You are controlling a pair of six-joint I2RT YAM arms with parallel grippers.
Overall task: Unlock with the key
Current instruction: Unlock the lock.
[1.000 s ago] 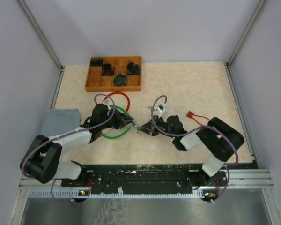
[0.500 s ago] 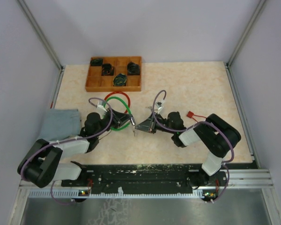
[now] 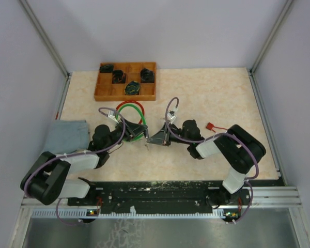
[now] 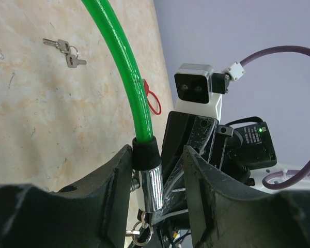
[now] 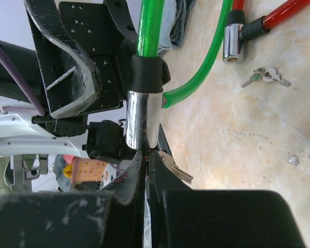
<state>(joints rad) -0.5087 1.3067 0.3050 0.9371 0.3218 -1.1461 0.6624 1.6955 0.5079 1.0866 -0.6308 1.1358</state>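
A green plastic-coated cable lock (image 4: 125, 67) with a short chrome cylinder (image 4: 151, 188) at its end is being kept up off the beige marbled table (image 3: 217, 93), near the middle of the top view, between the two arms. The cylinder is being flanked by the left gripper (image 4: 154, 165), which is reaching in from 9 o'clock. Its black fingers (image 4: 108, 191) are being held spread wider than the cylinder, so that the black collar is touching one finger and a gap is being left to the other. From 3 o'clock the cylinder's lower end is being met by the right gripper (image 5: 146, 160), whose fingertips are being pressed tightly together right at the chrome end. A silver key (image 5: 174, 169) is sticking out just beside those tips, toward 4 o'clock in the right wrist view. Whether another key is being pinched between them cannot be told. A red cable lock (image 5: 258, 20) with its own chrome cylinder is lying on the table at 12 o'clock from the green loop, with a small loose bunch of keys (image 5: 263, 76) near it. A compartmented wooden tray (image 3: 151, 81) is sitting toward 11 o'clock on the table, and a folded grey cloth (image 3: 67, 135) is lying at 9 o'clock.
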